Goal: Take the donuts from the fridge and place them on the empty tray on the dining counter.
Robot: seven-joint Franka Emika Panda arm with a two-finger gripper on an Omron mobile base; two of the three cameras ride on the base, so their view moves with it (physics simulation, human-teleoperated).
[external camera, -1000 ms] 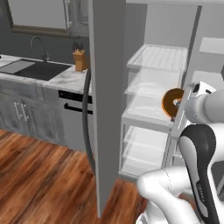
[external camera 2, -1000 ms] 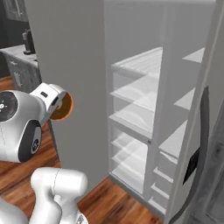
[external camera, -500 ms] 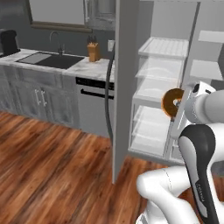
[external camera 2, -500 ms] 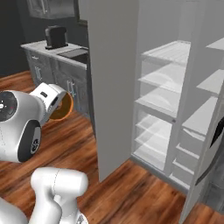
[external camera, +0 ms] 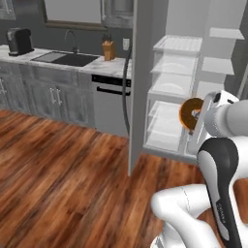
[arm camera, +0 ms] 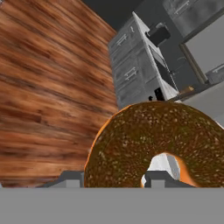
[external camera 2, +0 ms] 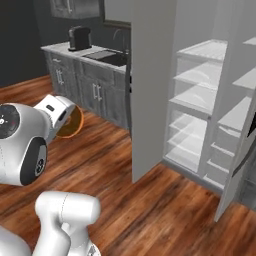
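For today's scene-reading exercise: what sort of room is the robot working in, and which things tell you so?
A home kitchen, most likely: an open fridge with white shelves, a counter with a sink and faucet, and a coffee machine.

A white robot arm fills the lower left. At its hand, an orange-edged donut (external camera 2: pixel 70 122) stands on edge, partly hidden behind the white wrist; the fingers themselves are hidden. To the right stands a tall light-grey fridge (external camera 2: pixel 150 95) with both doors open, showing white shelves (external camera 2: pixel 202 75) stacked inside. Behind, at upper left, a run of grey cabinets (external camera 2: pixel 92 92) carries a pale worktop (external camera 2: pixel 62 48) with a dark sink (external camera 2: pixel 111 57) and a dark coffee machine (external camera 2: pixel 80 37). Reddish-brown wood floor (external camera 2: pixel 160 210) spreads across the foreground.
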